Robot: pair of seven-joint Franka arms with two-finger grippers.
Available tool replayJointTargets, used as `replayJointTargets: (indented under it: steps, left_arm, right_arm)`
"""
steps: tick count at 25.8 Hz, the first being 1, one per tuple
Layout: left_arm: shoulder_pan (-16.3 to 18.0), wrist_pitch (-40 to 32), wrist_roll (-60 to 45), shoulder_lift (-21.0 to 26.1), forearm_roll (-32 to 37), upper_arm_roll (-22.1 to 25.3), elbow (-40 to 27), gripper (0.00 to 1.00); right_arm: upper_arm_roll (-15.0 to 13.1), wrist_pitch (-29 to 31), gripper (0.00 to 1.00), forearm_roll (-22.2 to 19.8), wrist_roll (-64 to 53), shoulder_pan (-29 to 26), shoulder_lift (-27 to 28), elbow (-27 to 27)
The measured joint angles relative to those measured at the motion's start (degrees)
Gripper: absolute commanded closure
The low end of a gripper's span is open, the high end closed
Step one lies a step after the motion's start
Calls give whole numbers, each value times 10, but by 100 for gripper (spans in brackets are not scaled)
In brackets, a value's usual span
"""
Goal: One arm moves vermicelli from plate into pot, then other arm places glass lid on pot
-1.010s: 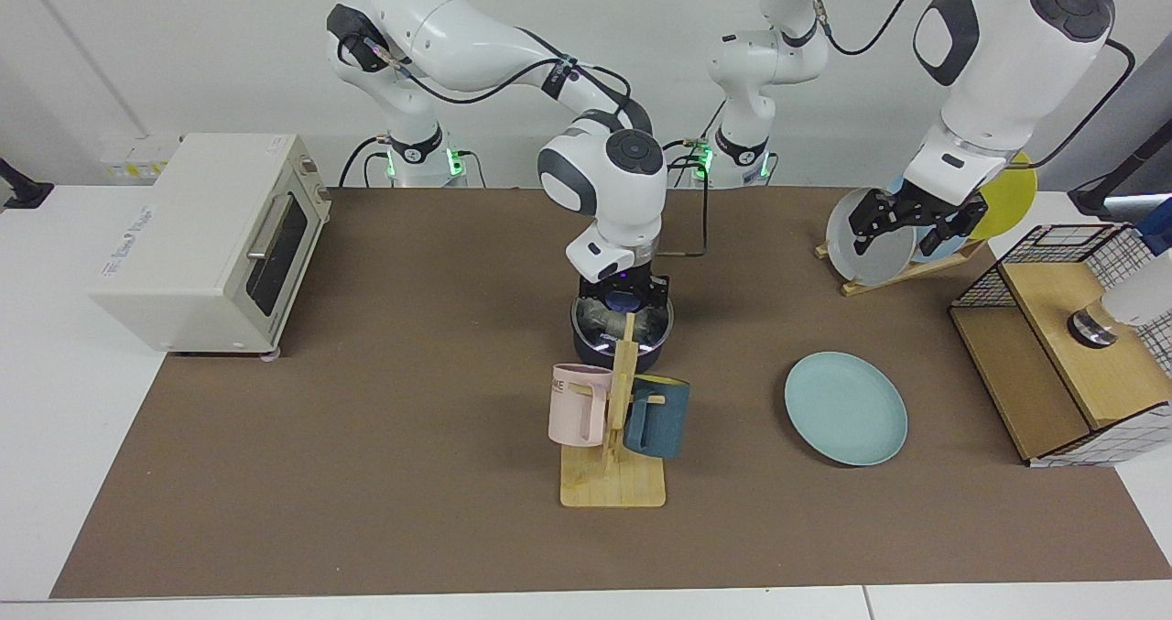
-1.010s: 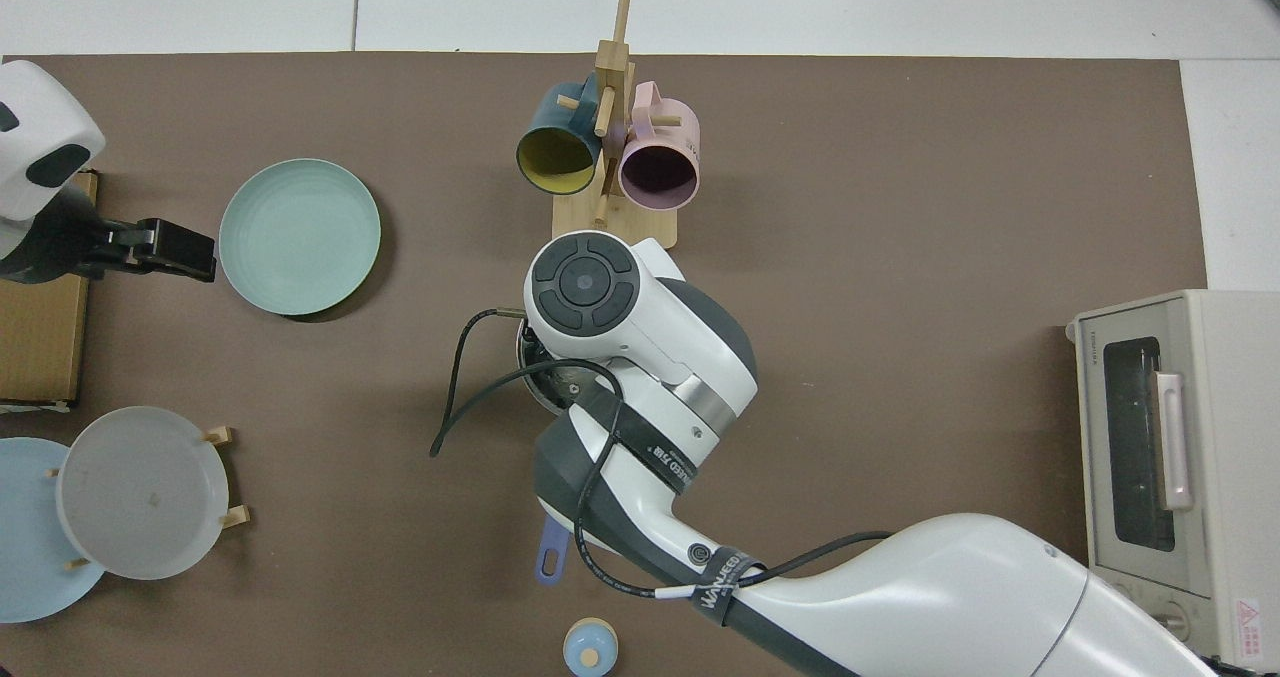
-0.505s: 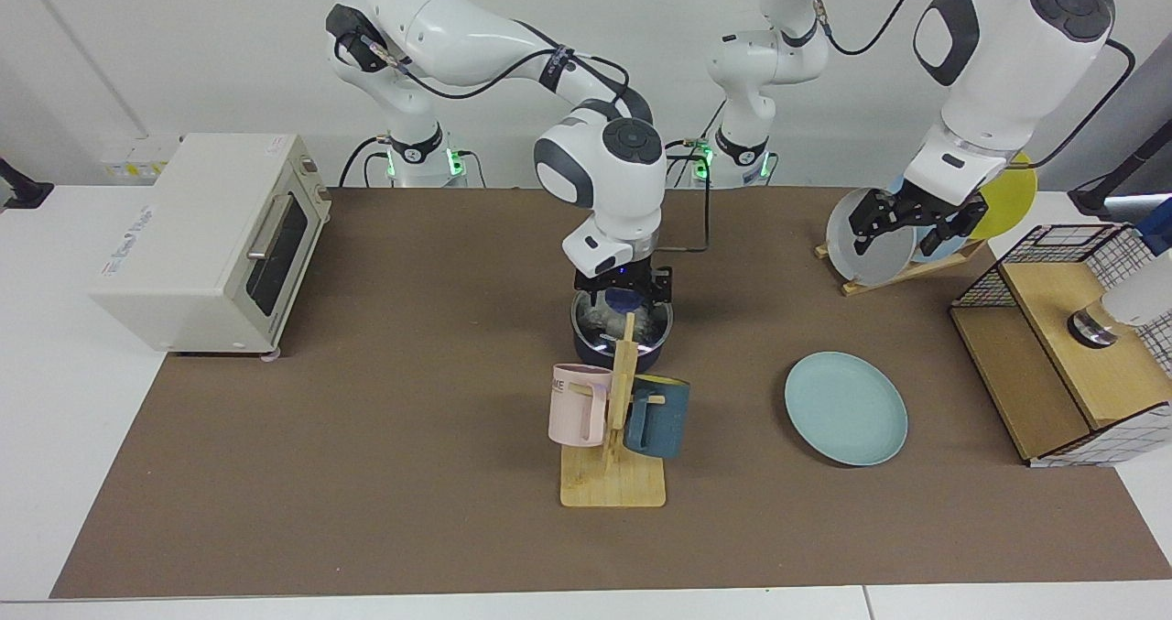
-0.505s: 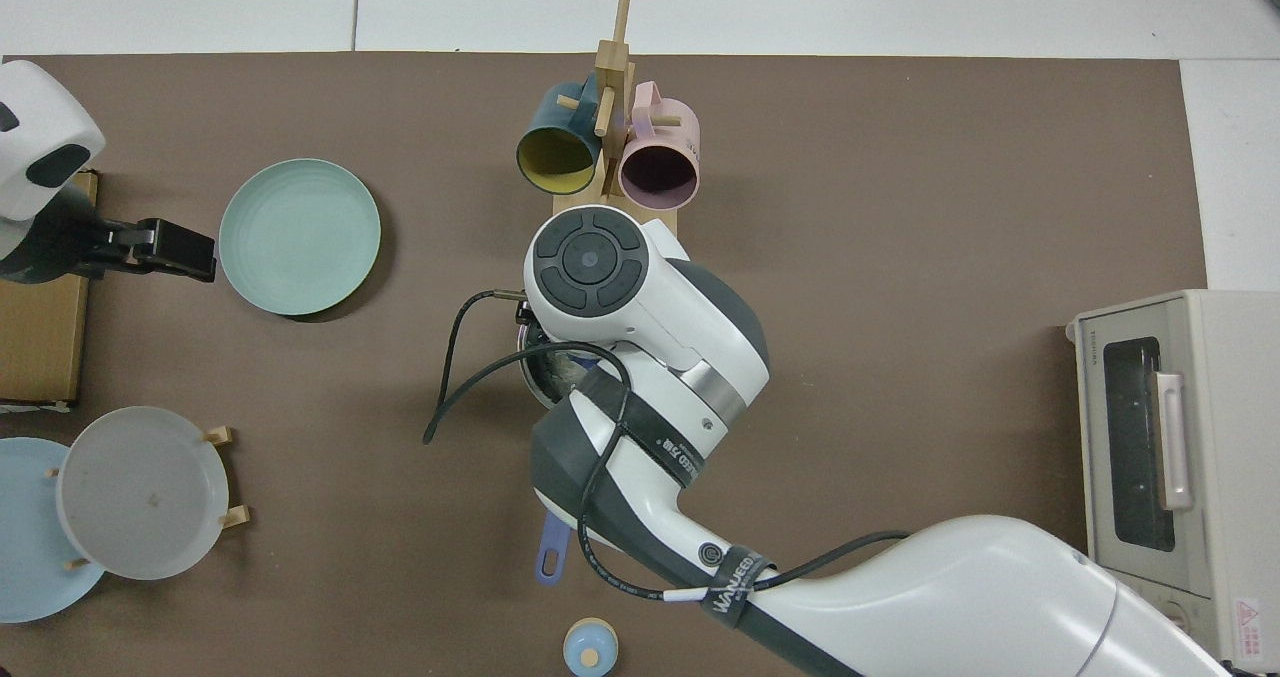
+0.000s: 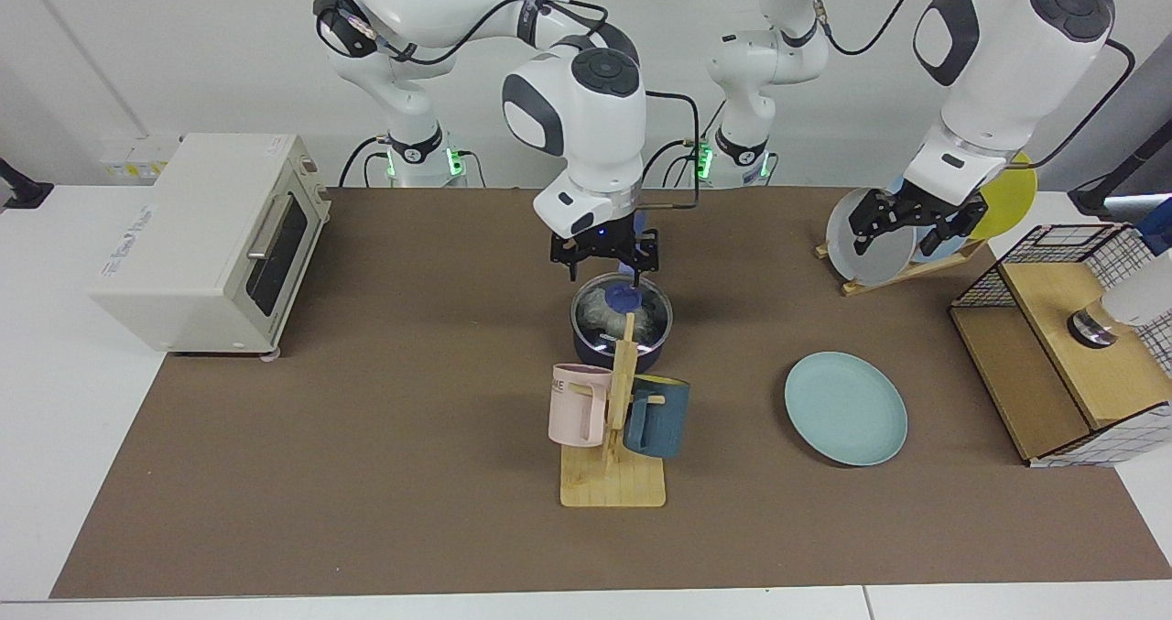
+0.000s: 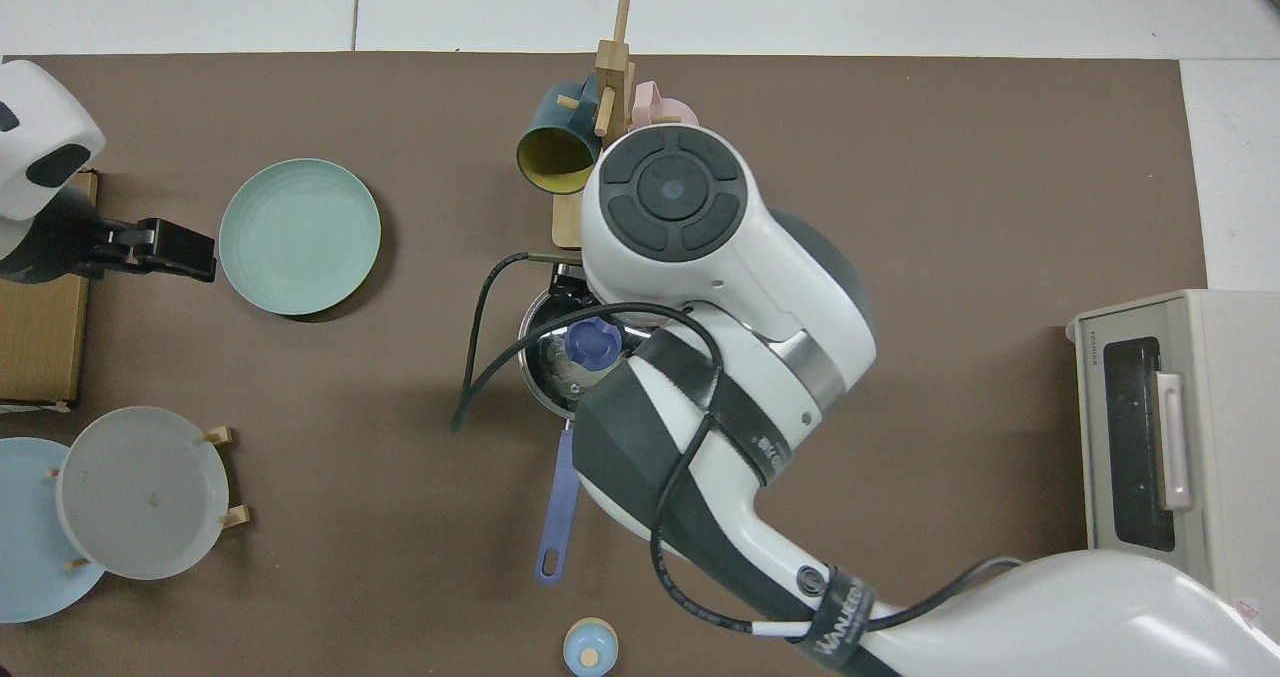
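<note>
A wooden mug rack with a pink mug and a dark blue mug stands nearest the camera in the facing view, and directly behind it sits the pot, the landmark for everything else here. The glass lid rests level on the pot's rim, its blue knob at the centre, and the white tangle of vermicelli shows through the glass inside. The top view shows the pot's long handle running straight away from the mug rack, toward the arms' side of the table. The plate lies bare on the mat, well apart from the pot on the left arm's side.

Just behind and above the pot hangs the right gripper, fingers spread and holding nothing; the lid's knob lies straight below it, clear of the fingertips. A second ago that gripper was down on the knob, and half a second ago it was still there; it has since let go and risen. The lid has stayed seated, so the task looks complete and the coming move is likely a plain retreat upward.

Farther back and well off to the pot's side, the left gripper waits by the plate rack, fingers parted and empty, unchanged.
</note>
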Motion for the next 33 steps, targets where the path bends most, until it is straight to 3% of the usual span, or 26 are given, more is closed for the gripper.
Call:
replayJointTargets:
  steps: [3, 8, 13, 16, 19, 33]
  left_arm:
    - [0, 0, 0, 0, 0, 0, 0, 0]
    - [0, 0, 0, 0, 0, 0, 0, 0]
    - [0, 0, 0, 0, 0, 0, 0, 0]
    - [0, 0, 0, 0, 0, 0, 0, 0]
    - [0, 0, 0, 0, 0, 0, 0, 0]
    - [0, 0, 0, 0, 0, 0, 0, 0]
  right_arm:
    - [-46, -13, 0, 42, -68, -10, -30, 2]
    - [-177, -21, 0, 133, -228, -10, -82, 2]
    - [-281, -37, 0, 153, -363, -10, -111, -3]
    - [-326, -53, 0, 154, -410, -10, -118, -7]
    - [-355, -64, 0, 155, -435, -10, -128, -16]
    - [-422, -109, 0, 155, -463, 6, -231, -68]
